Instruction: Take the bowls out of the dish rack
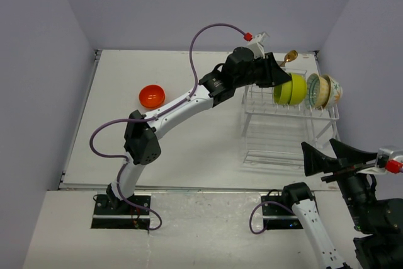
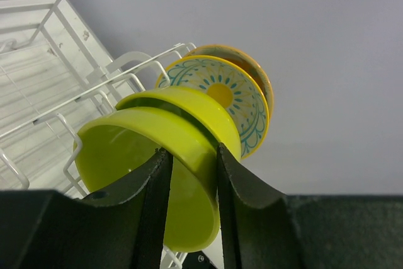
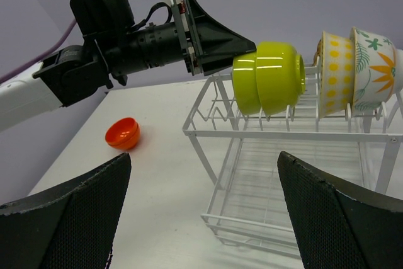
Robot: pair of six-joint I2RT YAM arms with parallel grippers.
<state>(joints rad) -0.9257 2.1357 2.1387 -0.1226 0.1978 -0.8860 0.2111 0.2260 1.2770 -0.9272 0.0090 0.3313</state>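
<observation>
Across the lower two thirds of the top view lies the white table [image 1: 189, 155]. On its right side stands the rack [image 1: 286, 137], with its upper tier at right centre. The left arm [image 1: 176, 111] reaches diagonally from bottom left to that tier. Its left jaws are still part open around the rim of the front green bowl [image 2: 126, 149], one finger inside the cup and one on the outer wall. A pinch there suits a thin glossy rim and should let the bowl be drawn off the wires. The bowl still sits on the wires and is not yet lifted. At lower right, the right arm [image 1: 315, 218] waits by the rack's near corner with its right jaws spread wide, grasping nothing. It is likely kept back so the two arms do not crowd one tier.

The upper tier holds four bowls on edge in a row, propped between wire prongs as if to drain. These are the front green bowl, a second green bowl [image 2: 195, 102] partly nested behind it, a yellow-patterned bowl [image 3: 334, 74] and a floral bowl [image 3: 378, 61] at the right end. An orange bowl [image 1: 152, 96] rests on the table at upper left, well apart from the rack, so it is apparently already unloaded. Smallest, a gold spoon [image 1: 290, 56] pokes up at the rack's far edge.
</observation>
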